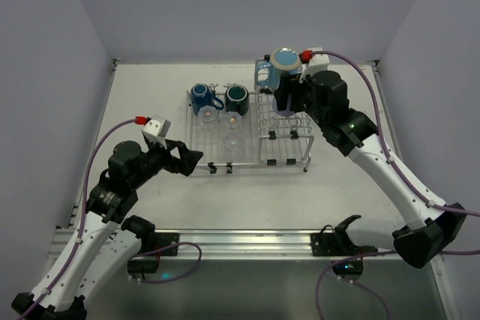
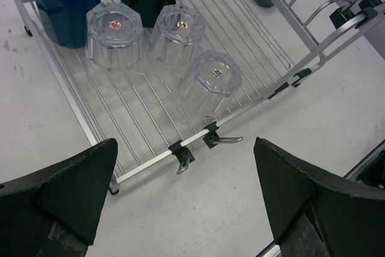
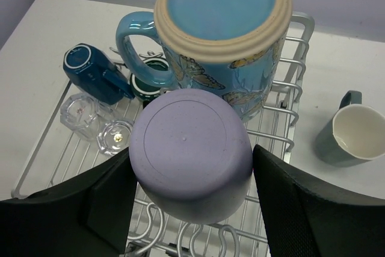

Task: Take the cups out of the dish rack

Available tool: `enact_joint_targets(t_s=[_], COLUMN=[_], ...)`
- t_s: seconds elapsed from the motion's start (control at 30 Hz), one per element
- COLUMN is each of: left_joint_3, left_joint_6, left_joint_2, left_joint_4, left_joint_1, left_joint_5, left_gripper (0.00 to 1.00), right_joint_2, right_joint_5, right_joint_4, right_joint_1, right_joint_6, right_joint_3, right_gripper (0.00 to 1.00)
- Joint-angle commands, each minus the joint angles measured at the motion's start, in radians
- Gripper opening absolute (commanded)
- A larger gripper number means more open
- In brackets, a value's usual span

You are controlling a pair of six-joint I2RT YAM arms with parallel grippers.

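The silver dish rack [image 1: 247,157] holds an upturned blue mug [image 1: 201,98], a dark green mug [image 1: 237,96] and three clear glasses [image 2: 210,82] on its flat grid. On the tined section stands a light-blue butterfly mug [image 3: 222,16]. My right gripper [image 3: 192,191] reaches down over an upturned lavender tumbler, one finger pressed to each side of it, and holds it up above the rack. My left gripper [image 2: 183,203] hovers wide open over the bare table just in front of the rack's near edge, holding nothing.
A grey-green mug [image 3: 349,133] stands upright on the table to the right of the rack. Four small black hooks [image 2: 183,157] hang off the rack's front rail. Grey walls close in the table on three sides.
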Motion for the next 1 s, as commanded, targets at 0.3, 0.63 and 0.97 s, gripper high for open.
enact_joint_targets(t_s=[0.3, 0.63, 0.97], left_joint_3=[0.003, -0.175, -0.217], left_joint_6=[-0.201, -0.756, -0.853], left_joint_2=[-0.038, -0.075, -0.122], left_joint_4=[0.251, 0.733, 0.777], left_joint_1=[0.011, 0.011, 0.011], left_joint_5=[0.257, 0.416, 0.417], left_gripper=[1.0, 0.88, 0.72], right_joint_2=[-0.291, -0.339, -0.189], right_joint_5=[-0.165, -0.339, -0.287], right_joint_4=[0.15, 0.792, 0.952], right_joint_1=[0.04, 0.297, 0.417], right_joint_6=[0.198, 0.542, 0.553], right_joint_3=[-0.143, -0.472, -0.481], right_gripper=[0.3, 0.29, 0.28])
